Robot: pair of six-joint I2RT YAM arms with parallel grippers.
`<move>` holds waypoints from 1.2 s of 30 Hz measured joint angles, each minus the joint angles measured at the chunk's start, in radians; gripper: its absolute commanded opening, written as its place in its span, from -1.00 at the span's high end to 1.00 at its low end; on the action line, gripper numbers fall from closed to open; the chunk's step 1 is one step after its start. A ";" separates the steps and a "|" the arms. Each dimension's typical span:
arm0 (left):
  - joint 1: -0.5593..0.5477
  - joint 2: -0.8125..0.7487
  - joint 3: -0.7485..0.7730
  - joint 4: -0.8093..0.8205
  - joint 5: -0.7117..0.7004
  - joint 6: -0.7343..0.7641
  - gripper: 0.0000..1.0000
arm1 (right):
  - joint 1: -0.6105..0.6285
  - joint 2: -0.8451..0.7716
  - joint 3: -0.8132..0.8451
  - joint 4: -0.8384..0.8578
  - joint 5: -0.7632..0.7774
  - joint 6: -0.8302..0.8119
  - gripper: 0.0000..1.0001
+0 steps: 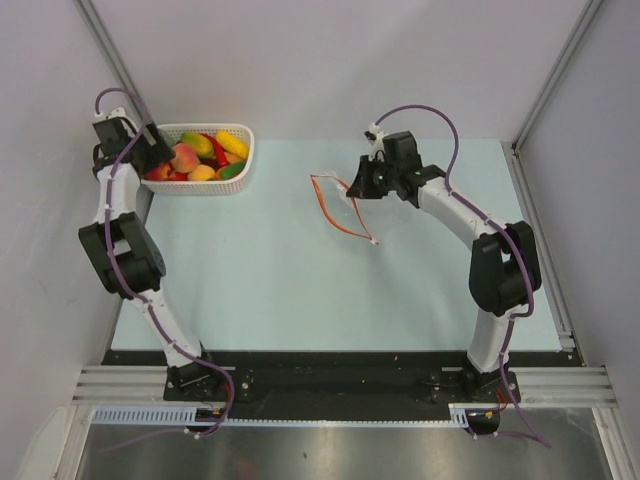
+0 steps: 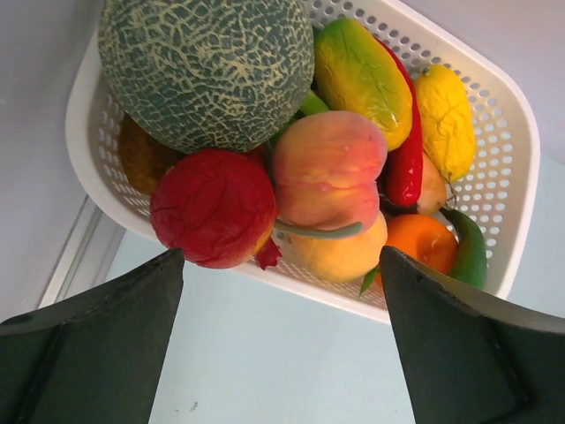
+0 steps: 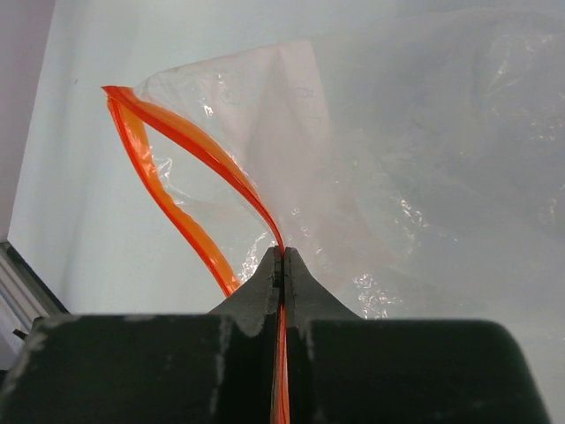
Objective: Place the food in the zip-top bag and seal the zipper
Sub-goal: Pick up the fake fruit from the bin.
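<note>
Hovering at basket (image 1: 244, 165) 9 o'clock: left hand (image 2: 281, 265) spread, empty; food (image 2: 327, 168) heaped inside. Advise squaring on nearest red fruit (image 2: 212, 208), fingers clear of basket. Basket's 3 o'clock: right hand (image 3: 282, 256) pinching zipper (image 3: 185, 141); zip-top bag (image 3: 371, 177) mouth gaping.

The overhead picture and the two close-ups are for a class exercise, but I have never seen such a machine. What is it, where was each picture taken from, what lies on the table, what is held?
Two robot arms stand at the near edge of a pale blue table, each ending in a two-finger gripper. One camera looks down from above; the close-ups come from a camera on each wrist. On the table stands a white lattice plastic basket of glossy toy fruits and vegetables. The left gripper hovers open near it, empty. The right gripper is shut on the orange-red zipper strip of a clear plastic bag.
</note>
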 measured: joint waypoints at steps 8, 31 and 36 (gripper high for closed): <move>0.005 0.018 0.000 0.025 -0.021 0.000 -0.80 | -0.001 0.000 -0.041 0.015 -0.048 0.037 1.00; 0.042 0.139 0.023 0.031 -0.005 -0.037 -0.29 | -0.006 -0.001 -0.009 0.024 -0.104 0.142 1.00; 0.043 0.091 -0.044 0.060 0.013 -0.037 -0.16 | -0.006 -0.005 0.019 0.003 -0.110 0.161 1.00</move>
